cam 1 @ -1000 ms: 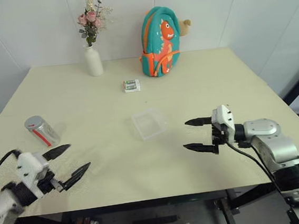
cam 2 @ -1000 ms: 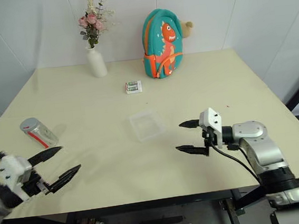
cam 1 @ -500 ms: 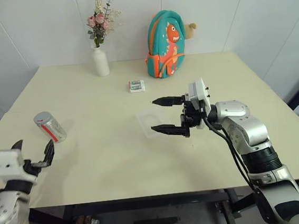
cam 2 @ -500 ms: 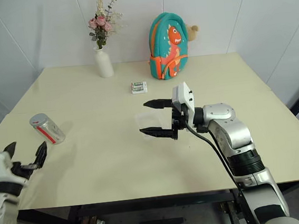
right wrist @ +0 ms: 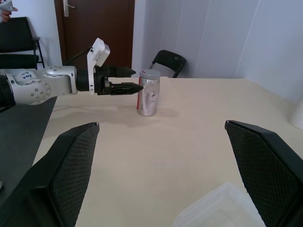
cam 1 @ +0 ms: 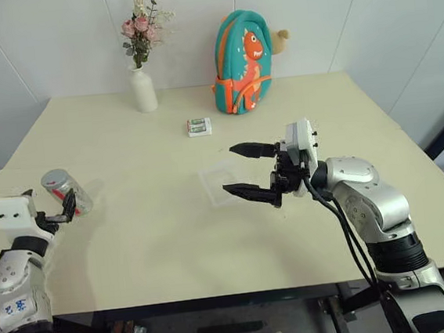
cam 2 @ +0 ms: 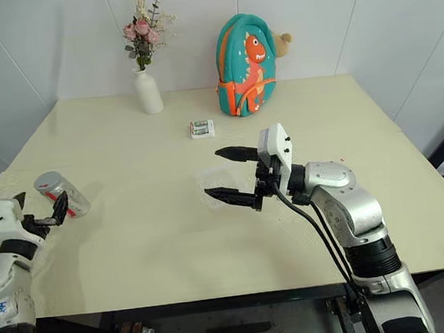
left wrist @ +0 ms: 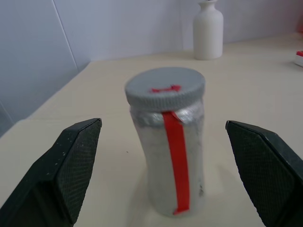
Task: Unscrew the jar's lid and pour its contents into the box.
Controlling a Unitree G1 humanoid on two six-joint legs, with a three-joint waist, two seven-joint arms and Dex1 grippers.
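Since a second ago both arms have lifted: the left pincer (cam 1: 62,209) has moved out to the jar (cam 1: 65,190), and the right pincer (cam 1: 247,169) has swung in over the box (cam 1: 217,184). Standing upright near the worktop's (cam 1: 166,243) left edge, the jar wears its grey lid (left wrist: 164,86) screwed on, a red strip running down its side. Left fingers (left wrist: 71,165) spread wide on either side of it without touching. Equally wide, the right pincer holds nothing and points toward the jar, above the clear box in mid-worktop.
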